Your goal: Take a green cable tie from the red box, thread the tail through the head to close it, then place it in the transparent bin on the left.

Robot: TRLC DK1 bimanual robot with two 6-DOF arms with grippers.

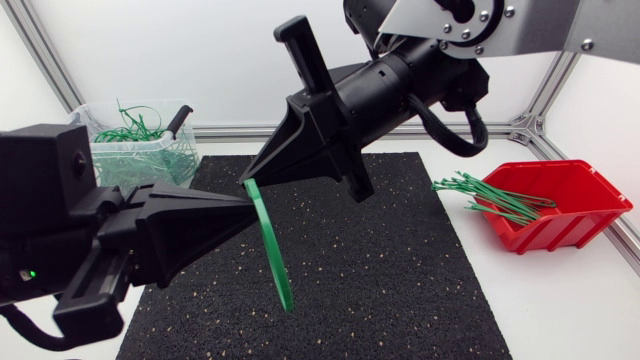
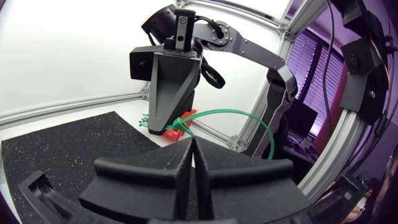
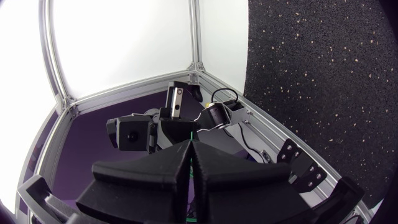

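Over black mat [image 1: 400, 260], green cable tie [image 1: 269, 240]

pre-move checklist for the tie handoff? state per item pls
1. Right gripper shut on cable tie: ok, a green strip shows between its fingers.
2. Left gripper holding the tie: cannot tell. It is shut and the tie meets its tip, but contact is hidden.
3. Tail through head: cannot tell. The tie arcs, but the closure is hidden.
4. Room between grippers: not ok, the tips nearly meet.
5. Transparent bin open on top: ok.
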